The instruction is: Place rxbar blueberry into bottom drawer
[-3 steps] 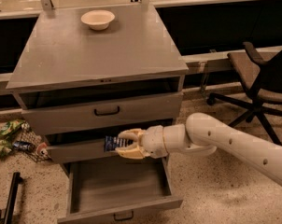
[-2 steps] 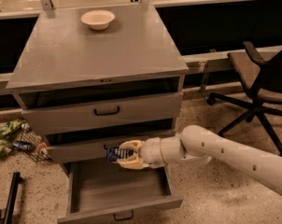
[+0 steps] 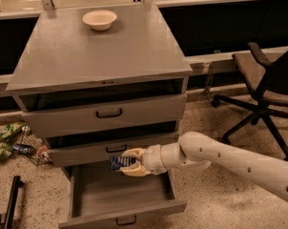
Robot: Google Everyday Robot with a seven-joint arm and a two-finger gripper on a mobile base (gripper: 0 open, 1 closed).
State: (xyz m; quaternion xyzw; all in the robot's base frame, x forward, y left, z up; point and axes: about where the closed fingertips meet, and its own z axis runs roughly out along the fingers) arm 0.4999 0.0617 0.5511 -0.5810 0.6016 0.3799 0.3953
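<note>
Pinches the bar (image 3: pixel 116 163) in the gripper (image 3: pixel 127 161), just in front of the middle drawer (image 3: pixel 77 154) and over the rear of the open bottom drawer (image 3: pixel 120 194), lowest of 3. Reaches in from the right with the arm (image 3: pixel 230 159). Up on the cabinet surface (image 3: pixel 96 56), 1 bowl (image 3: pixel 99 19).

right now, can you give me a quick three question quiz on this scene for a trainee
1. True or false: the bottom drawer is pulled open.
2. What sits on the cabinet top? A) a bowl B) a mug C) a bottle
3. The gripper hangs just above the bottom drawer. What do its fingers hold?
Key: 1 true; 2 A; 3 the rxbar blueberry.
</note>
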